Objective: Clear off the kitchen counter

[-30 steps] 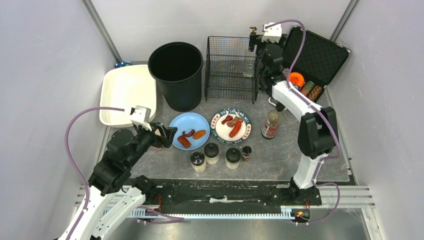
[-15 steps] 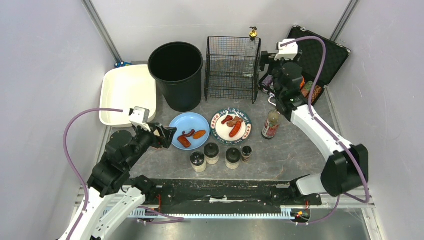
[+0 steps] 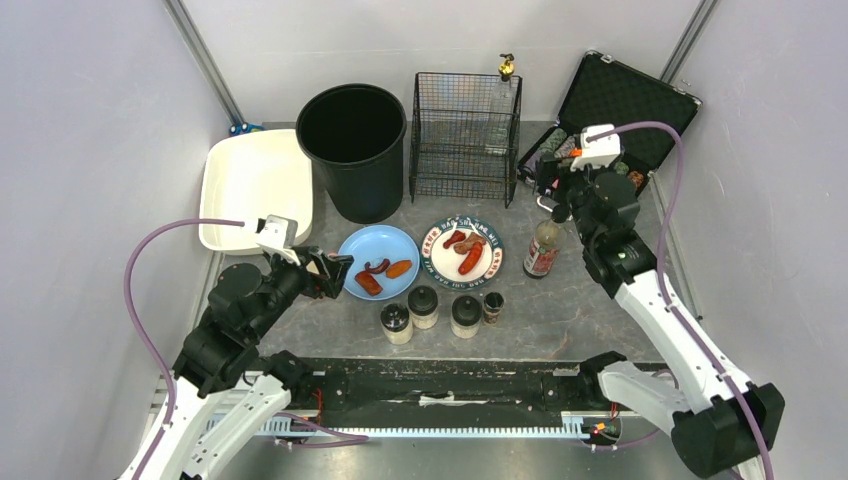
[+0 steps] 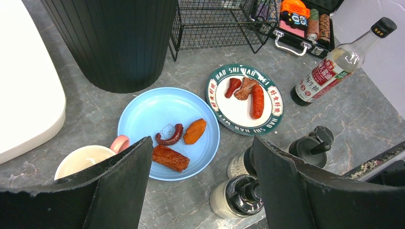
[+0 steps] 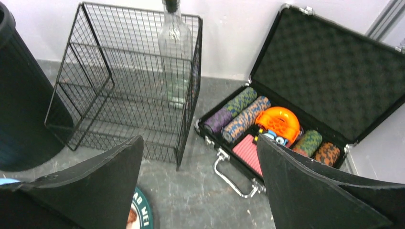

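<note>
the grey stone-look bench (image 3: pixel 570 310) spreads in front of both arms, under everything else. the left tool (image 3: pixel 337 272) hangs wide and empty at the near-left rim of the blue plate (image 3: pixel 385 245), above a mug (image 4: pixel 86 160) just beside that plate. the right tool (image 5: pixel 200 143) is wide and empty too, up over the bench near the wire basket (image 5: pixel 188 95) and the open case (image 5: pixel 334 62). a sauce bottle (image 3: pixel 542 250) stands beside a patterned plate (image 3: pixel 497 262) of sausages, and a row of jars (image 3: pixel 423 306) stands nearer the arms.
</note>
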### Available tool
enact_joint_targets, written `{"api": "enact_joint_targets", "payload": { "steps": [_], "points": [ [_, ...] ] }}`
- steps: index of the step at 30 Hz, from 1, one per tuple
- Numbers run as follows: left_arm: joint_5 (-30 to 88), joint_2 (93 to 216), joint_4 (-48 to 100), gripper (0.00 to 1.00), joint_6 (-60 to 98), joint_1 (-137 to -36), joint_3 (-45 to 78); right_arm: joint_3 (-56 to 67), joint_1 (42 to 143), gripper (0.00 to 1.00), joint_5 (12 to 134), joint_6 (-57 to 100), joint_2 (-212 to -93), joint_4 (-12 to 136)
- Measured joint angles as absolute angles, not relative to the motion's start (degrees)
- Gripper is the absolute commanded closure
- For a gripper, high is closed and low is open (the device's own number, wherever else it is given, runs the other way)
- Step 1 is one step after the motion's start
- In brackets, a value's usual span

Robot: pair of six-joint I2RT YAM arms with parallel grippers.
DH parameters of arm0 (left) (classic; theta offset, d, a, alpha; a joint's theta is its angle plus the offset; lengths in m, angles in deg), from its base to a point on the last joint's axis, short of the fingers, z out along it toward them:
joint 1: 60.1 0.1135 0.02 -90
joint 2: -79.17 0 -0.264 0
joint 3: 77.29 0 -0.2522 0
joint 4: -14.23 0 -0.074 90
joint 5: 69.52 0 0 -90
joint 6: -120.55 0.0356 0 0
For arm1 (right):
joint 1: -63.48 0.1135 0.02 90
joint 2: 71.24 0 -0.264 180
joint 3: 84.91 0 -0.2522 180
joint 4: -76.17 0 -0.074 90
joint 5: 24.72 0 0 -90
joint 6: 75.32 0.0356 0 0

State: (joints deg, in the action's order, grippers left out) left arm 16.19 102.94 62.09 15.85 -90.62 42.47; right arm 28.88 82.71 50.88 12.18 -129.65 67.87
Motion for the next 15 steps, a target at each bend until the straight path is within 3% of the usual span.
{"api": "enact_joint_targets", "payload": {
  "steps": [15],
  "points": [
    [16.3,102.9,62.1,0.18,15.9,-90.7,42.5,42.3,82.7,0.11,55.4,13.5,-113.3,60.7]
  ]
}}
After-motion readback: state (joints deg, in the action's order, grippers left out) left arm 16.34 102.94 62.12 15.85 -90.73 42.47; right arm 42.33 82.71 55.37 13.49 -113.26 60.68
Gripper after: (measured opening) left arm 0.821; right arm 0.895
